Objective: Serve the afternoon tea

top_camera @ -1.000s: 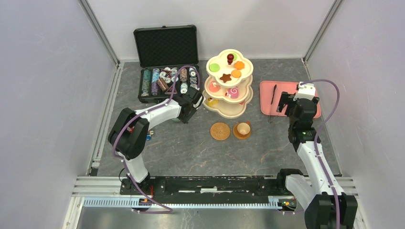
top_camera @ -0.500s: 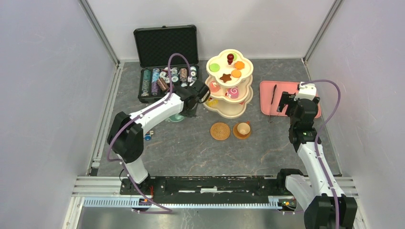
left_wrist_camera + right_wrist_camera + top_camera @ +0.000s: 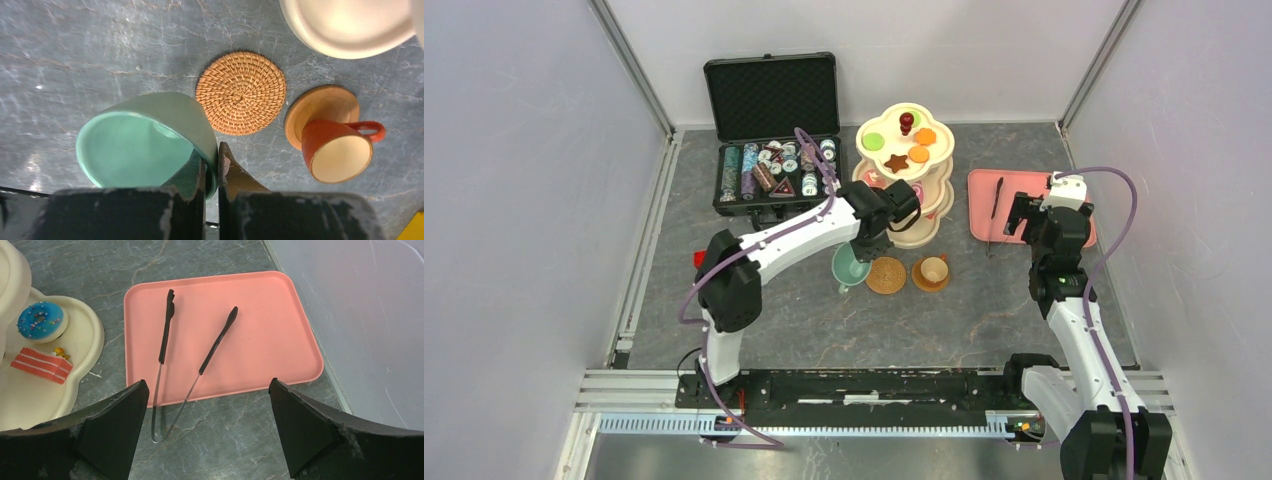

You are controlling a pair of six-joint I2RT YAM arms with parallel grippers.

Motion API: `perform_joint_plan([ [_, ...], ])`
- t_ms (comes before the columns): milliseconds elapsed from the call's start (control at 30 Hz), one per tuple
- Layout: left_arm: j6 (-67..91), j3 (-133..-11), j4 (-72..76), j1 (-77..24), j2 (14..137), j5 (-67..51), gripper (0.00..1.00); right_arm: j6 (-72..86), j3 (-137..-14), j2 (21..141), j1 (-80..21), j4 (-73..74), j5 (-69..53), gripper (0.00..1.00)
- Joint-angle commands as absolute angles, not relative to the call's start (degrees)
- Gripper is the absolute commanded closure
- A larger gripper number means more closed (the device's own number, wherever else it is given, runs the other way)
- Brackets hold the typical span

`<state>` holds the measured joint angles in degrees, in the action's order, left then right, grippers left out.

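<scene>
My left gripper [image 3: 864, 252] [image 3: 212, 165] is shut on the rim of the teal cup [image 3: 848, 268] [image 3: 145, 137] and holds it in the air just left of the bare woven saucer [image 3: 886, 275] [image 3: 241, 93]. The smaller brown cup [image 3: 934, 269] [image 3: 336, 150] sits on the second saucer [image 3: 930, 281] [image 3: 317, 107] to its right. The cream three-tier stand [image 3: 906, 170] with a red knob and toy pastries stands behind them. My right gripper [image 3: 1024, 216] [image 3: 209, 405] is open and empty over the near edge of the pink tray.
A pink tray [image 3: 984, 205] [image 3: 260, 335] holds metal tongs [image 3: 995, 212] [image 3: 172, 355] at the right. An open black case [image 3: 769, 130] with poker chips stands at the back left. A red object [image 3: 699, 259] lies on the floor behind the left arm.
My left arm has swung right from beside the chip case, carrying the teal cup, and now holds it next to the bare saucer. The right arm has not moved.
</scene>
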<state>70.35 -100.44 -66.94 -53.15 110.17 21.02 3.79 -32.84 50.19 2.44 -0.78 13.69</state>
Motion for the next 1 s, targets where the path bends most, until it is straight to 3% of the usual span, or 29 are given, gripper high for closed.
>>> perform_joint_plan([
  [0, 80.21, -102.30, -64.96, -54.26, 112.30, 18.73, 0.98, 4.35, -32.79, 49.42, 2.90, -2.29, 12.87, 0.02],
  [967, 89.12, -106.77, -57.48, -55.57, 119.49, 15.95, 0.94, 4.62, -32.34, 49.02, 4.02, -2.46, 11.74, 0.02],
])
